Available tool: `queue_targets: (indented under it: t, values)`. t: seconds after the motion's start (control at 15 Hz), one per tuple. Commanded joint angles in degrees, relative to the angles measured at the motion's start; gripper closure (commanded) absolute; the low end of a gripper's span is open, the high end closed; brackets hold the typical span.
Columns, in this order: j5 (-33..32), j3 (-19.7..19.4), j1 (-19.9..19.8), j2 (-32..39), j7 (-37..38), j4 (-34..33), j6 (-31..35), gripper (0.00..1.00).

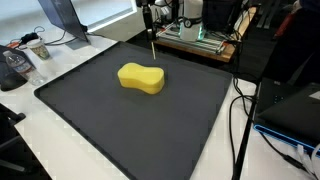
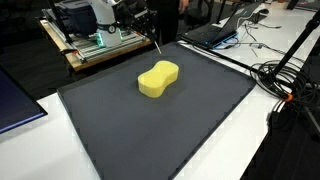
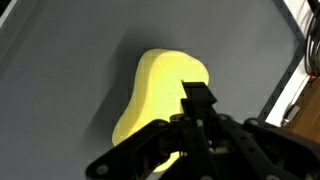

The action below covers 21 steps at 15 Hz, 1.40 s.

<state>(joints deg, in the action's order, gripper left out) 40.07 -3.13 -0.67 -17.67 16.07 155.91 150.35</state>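
With the gripper (image 1: 149,26) clamped on a thin rod (image 1: 152,45) hanging upright, tip at the far edge of the yellow sponge (image 1: 141,78), the sponge lies flat mid-mat (image 1: 90,120) on the bench (image 2: 40,150), apparently undisturbed; any work on it appears barely begun.

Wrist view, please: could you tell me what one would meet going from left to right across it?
Going across: dark grey mat → yellow sponge → white table edge. The gripper overlaps the sponge from below, so I leave it out.
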Motion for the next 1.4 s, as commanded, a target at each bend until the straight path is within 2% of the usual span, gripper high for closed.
queue_targets:
  t: [0.0, 0.27, 0.67, 0.93, 1.33]
  values:
    - [7.11, -1.69, 1.49, -0.06, -5.28, 2.27, 2.55, 0.97]
    - [9.33, -2.82, -0.10, 0.72, -9.12, 2.02, 1.88, 0.97]
    - [3.42, -4.08, -3.40, 3.29, -9.83, -0.59, -0.81, 0.97]
    - [-3.93, -4.70, -5.85, 6.65, -8.31, -5.63, -3.42, 0.97]
    - [-19.37, -5.84, -9.25, 12.93, -3.04, -16.21, -10.72, 0.97]
